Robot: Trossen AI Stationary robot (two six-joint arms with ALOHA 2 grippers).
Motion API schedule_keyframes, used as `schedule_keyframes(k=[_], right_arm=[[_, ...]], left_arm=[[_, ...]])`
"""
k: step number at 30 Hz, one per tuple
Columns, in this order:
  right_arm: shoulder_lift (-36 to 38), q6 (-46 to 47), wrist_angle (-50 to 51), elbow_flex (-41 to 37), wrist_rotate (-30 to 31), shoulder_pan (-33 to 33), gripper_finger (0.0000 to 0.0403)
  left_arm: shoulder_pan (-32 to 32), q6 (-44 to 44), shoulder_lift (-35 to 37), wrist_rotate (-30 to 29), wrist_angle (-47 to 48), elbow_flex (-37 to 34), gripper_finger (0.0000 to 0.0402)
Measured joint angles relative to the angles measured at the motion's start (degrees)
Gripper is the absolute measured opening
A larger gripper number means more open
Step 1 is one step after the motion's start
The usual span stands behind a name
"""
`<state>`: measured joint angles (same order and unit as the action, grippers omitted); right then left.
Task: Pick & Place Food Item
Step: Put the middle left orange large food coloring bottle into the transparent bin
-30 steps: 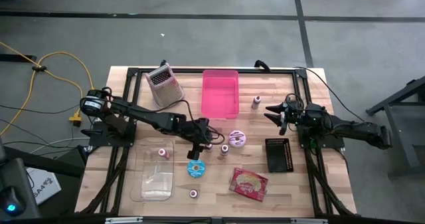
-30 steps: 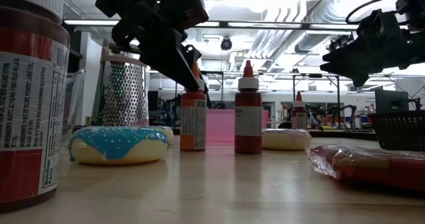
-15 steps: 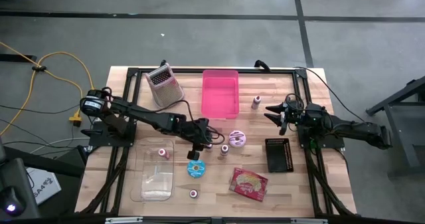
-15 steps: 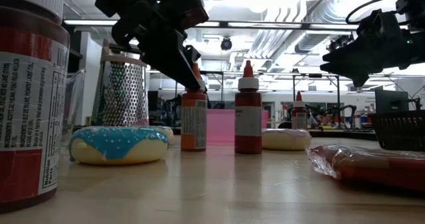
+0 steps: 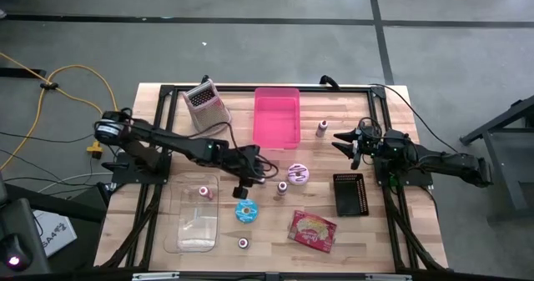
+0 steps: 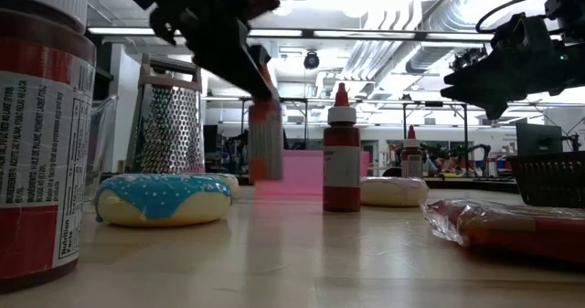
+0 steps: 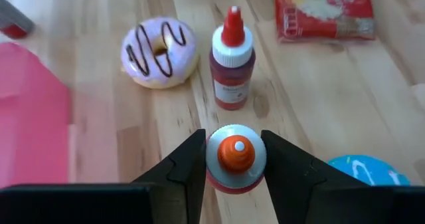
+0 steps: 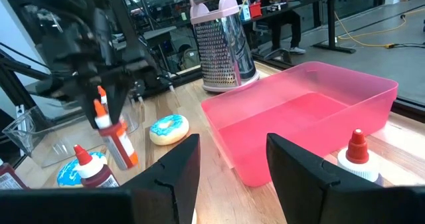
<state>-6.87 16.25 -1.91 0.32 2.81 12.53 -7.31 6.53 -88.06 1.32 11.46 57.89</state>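
My left gripper (image 5: 248, 183) is shut on an orange-capped sauce bottle (image 7: 236, 159) near the table's middle. In the low view the bottle (image 6: 265, 143) hangs above the wood. A red-capped bottle (image 7: 232, 64) stands just beyond it, with a purple-iced donut (image 7: 159, 53) beside that and a blue-iced donut (image 5: 245, 211) on the near side. The pink bin (image 5: 276, 116) stands at the far middle. My right gripper (image 5: 344, 139) waits open at the right, level above the table, with nothing between its fingers (image 8: 229, 164). My left gripper pinches the orange-capped bottle by its top, one finger (image 7: 189, 164) on each side of the white collar (image 7: 214, 159) under the nozzle. The fingers slant down from the table's left. The bottle hangs roughly upright below them, its base (image 6: 265, 175) clear of the table.
A metal grater (image 5: 206, 106) stands at the far left, and a clear container (image 5: 193, 214) lies at the near left. A black basket (image 5: 350, 194) and a red snack packet (image 5: 313, 230) are at the near right. A small bottle (image 5: 321, 128) stands by the bin. A jar (image 6: 41, 134) stands close to the low camera.
My left gripper has risen a little with the orange-capped bottle. The bottle stood on the table beside the red-capped one and now hangs clear of the wood, still about upright. The right arm has kept still.
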Motion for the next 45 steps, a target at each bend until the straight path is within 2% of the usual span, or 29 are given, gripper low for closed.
schedule_keyframes(k=[10,18,25,39,45], right_arm=[[0.00,-0.01,0.00,0.02,-0.01,-0.02,0.0160],[-0.03,-0.01,0.00,0.02,-0.01,0.00,0.0160],[-0.03,0.00,-0.01,0.02,0.00,-0.02,0.0160],[-0.03,0.00,0.00,0.02,-0.02,0.01,0.0160],[-0.03,-0.01,0.00,0.02,-0.02,-0.01,0.0160]], left_arm=[[-0.51,-3.67,11.58,-1.68,10.53,0.04,0.0120],[-4.04,-5.27,20.91,-4.54,18.00,0.04,0.0120],[-7.85,-8.16,24.33,-6.18,21.78,0.04,0.0120],[-25.80,-15.00,25.02,-6.59,25.71,0.04,0.0120],[-31.18,-21.91,26.84,-13.49,32.74,0.04,0.0120]])
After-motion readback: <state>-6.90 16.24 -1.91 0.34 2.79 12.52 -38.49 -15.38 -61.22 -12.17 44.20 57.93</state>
